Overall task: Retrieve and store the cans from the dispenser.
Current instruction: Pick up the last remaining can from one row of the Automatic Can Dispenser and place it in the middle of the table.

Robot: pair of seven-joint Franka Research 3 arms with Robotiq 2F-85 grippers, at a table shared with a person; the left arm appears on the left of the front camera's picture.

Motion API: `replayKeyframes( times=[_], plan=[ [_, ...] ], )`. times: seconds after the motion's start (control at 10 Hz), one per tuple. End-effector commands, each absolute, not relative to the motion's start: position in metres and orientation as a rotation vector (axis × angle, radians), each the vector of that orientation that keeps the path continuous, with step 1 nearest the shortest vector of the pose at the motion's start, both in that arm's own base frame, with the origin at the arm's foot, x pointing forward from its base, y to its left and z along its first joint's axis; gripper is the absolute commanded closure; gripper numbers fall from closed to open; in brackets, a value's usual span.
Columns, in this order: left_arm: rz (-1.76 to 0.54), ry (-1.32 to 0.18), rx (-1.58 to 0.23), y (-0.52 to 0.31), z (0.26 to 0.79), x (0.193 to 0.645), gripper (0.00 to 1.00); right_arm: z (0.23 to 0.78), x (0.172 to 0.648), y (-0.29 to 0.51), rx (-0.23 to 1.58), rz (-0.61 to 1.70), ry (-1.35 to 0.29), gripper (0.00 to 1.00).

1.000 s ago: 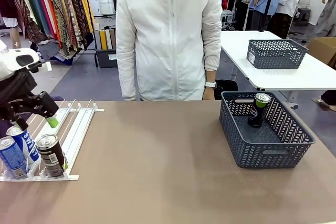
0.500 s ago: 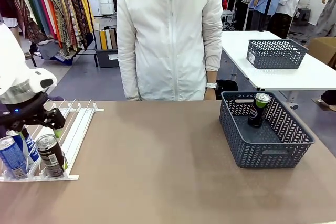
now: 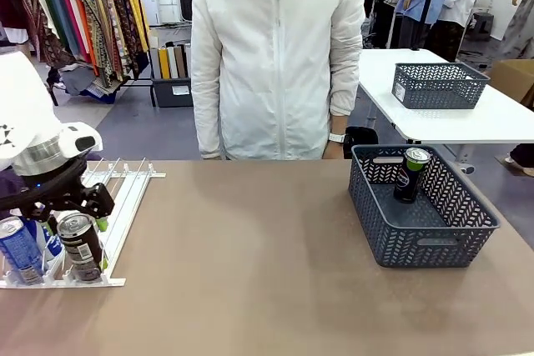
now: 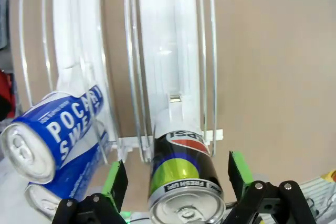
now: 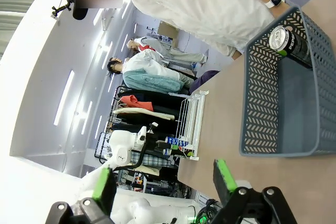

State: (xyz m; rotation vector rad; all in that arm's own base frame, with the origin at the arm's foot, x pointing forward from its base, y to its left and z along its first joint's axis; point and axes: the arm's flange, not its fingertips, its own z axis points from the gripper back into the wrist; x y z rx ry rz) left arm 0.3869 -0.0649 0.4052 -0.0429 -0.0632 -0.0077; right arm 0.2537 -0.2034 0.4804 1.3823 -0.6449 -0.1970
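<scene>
Dark can (image 4: 181, 171) sits at the front end of its dispenser (image 4: 173, 51) lane, upright, directly btw the pads of the L tool (image 3: 76, 224), one green pad each side w/ a gap showing on both. It isn't gripped yet.

Change over the last sec: L tool was up and behind the cans, over the rails. It has since swung fwd and dropped, so its jaws now bracket the dark can's upper part. The can itself hasn't shifted. The jaws are spread wide and released, same as a sec ago.

Just beside the tool, one lane over, are two blue cans (image 4: 52, 129), one at the lane's front end and the other close behind it. They're close to the near pad, so closing could nudge them (my guess).

Meaning: approach looks done and this is the pre-grasp pose. Next should be to clench on the dark can, lift it clear of the front stop and carry it across the table (image 3: 250, 281).

Well away from the L tool, at the table's other side, the grey basket (image 3: 421, 243) already holds one green-topped can (image 3: 411, 174). So approx. one is stored and three are left in the rack.

R tool (image 5: 164, 184) hangs in the air, jaws apart and empty, basket ahead of it. Person (image 3: 275, 56) stands at the far edge, arms down at their sides.
</scene>
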Motion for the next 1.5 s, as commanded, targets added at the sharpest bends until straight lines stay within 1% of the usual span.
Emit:
replayKeyframes(
  times=[0.0, 0.4, 0.9, 1.2, 1.3, 1.4],
  plan=[
    [-0.037, -0.041, -0.094, -0.061, 0.402, 0.387, 0.00, 0.482, 0.255, -0.203, 1.393, -0.176, -0.672, 0.00],
    [-0.041, -0.047, -0.081, -0.062, 0.400, 0.390, 0.00, 0.482, 0.255, -0.203, 1.393, -0.176, -0.672, 0.00],
    [-0.050, -0.007, -0.082, -0.066, 0.403, 0.379, 0.00, 0.482, 0.255, -0.203, 1.393, -0.176, -0.672, 0.00],
    [-0.053, -0.026, -0.088, -0.065, 0.403, 0.378, 0.00, 0.482, 0.255, -0.203, 1.393, -0.176, -0.672, 0.00],
    [-0.054, -0.016, -0.071, -0.066, 0.402, 0.379, 0.48, 0.482, 0.255, -0.203, 1.393, -0.176, -0.672, 0.00],
    [-0.059, -0.006, -0.070, -0.068, 0.402, 0.380, 1.00, 0.482, 0.255, -0.203, 1.393, -0.176, -0.672, 0.00]
  ],
)
